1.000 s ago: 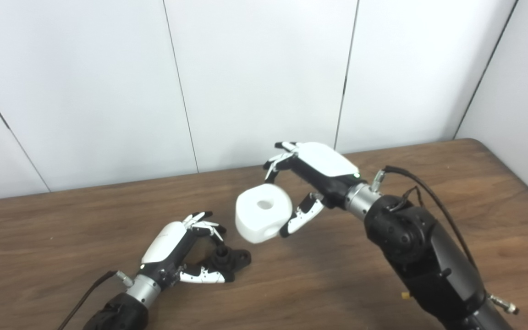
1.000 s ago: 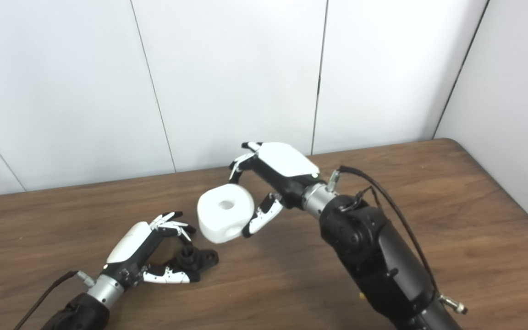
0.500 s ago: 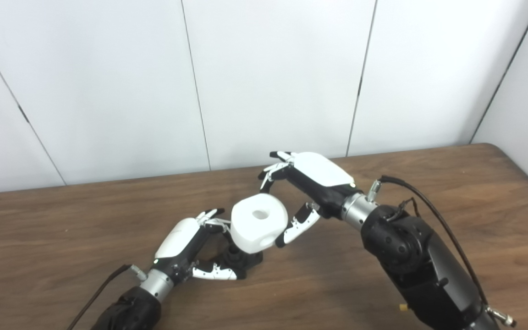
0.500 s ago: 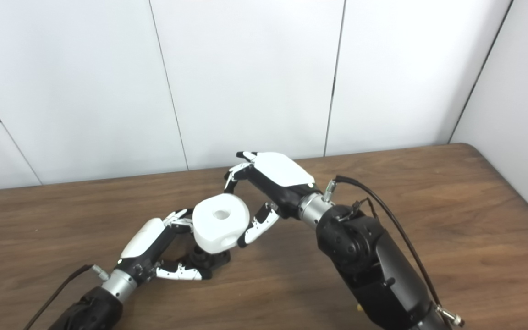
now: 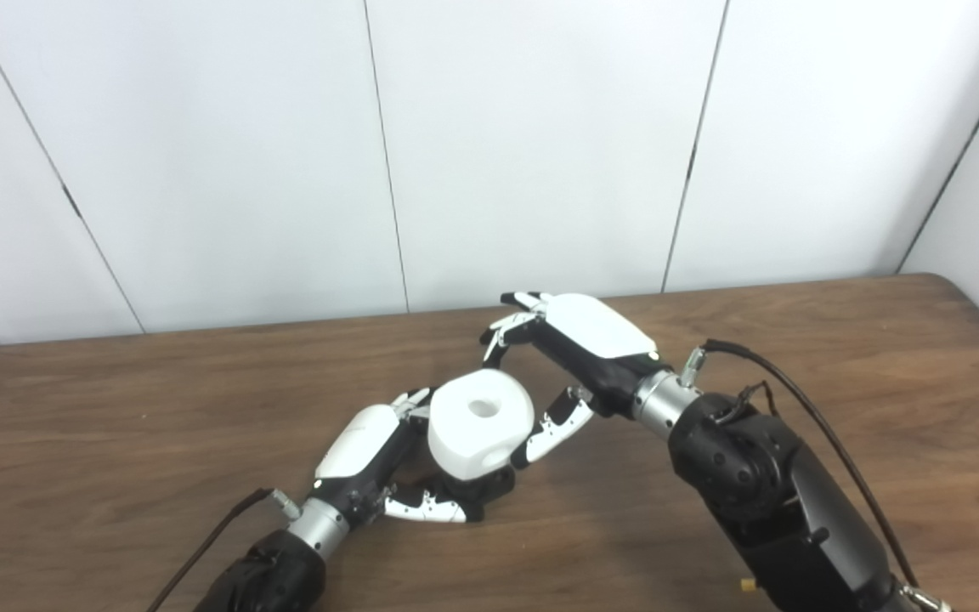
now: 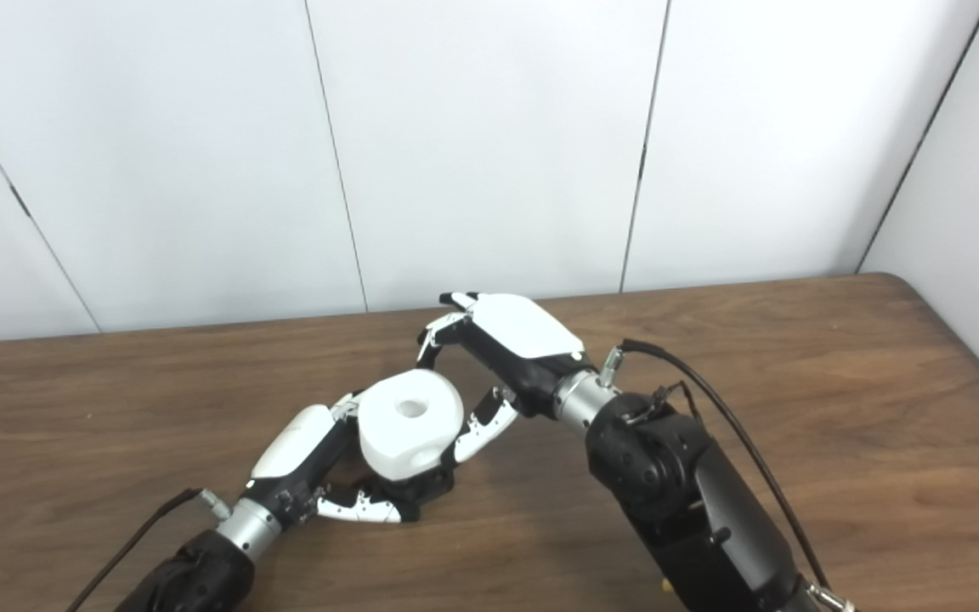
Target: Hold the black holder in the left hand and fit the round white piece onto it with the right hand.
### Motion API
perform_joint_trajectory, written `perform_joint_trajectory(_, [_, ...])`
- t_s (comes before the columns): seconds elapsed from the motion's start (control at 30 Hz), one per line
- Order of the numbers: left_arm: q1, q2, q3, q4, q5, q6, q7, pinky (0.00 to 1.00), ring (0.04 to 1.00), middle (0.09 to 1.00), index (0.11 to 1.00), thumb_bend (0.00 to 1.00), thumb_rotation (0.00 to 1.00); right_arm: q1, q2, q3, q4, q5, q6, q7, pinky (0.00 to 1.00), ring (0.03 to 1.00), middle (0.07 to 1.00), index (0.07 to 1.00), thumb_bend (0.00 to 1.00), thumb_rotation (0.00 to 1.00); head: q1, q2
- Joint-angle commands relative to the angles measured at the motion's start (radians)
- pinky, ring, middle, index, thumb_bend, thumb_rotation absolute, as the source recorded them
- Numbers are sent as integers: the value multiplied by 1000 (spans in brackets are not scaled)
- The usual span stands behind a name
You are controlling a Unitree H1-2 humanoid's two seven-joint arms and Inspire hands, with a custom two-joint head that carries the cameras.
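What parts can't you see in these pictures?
- Black holder: in both views the white piece covers its top, so whether the piece is seated is hidden.
- Left hand: its fingers go behind the white piece.
- Right hand: its palm faces away.
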Motion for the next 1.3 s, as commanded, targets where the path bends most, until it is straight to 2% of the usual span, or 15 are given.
perform_joint_trajectory(0.0, [24, -13, -25, 1, 15, -2, -21, 1000, 961, 756, 481, 524, 55, -37, 3, -3, -16, -9, -32, -33, 1000, 974, 797, 482, 520, 142, -1, 3])
perform_joint_trajectory(0.2, [33, -18, -27, -24, 9, 13, -33, 1000, 971, 759, 482, 524, 54, -36, 5, 9, -4, -13, -47, -37, 1000, 973, 795, 482, 521, 141, 1, 5])
perform_joint_trajectory(0.33, [30, -20, -31, -18, 13, -1, -25, 1000, 968, 758, 481, 524, 54, -38, -2, 27, 9, -38, -73, -50, 1000, 975, 795, 481, 521, 141, 1, 7])
perform_joint_trajectory(0.63, [36, -20, -29, -51, 15, 16, -41, 1000, 972, 757, 482, 524, 54, -19, -8, 33, 24, -65, -116, -70, 1000, 970, 789, 481, 522, 140, 2, 11])
perform_joint_trajectory(1.27, [39, -13, -17, -83, -4, 33, -57, 1000, 975, 755, 481, 524, 54, 4, -56, 25, 1, -60, -108, -44, 1000, 966, 780, 480, 522, 140, -4, 40])
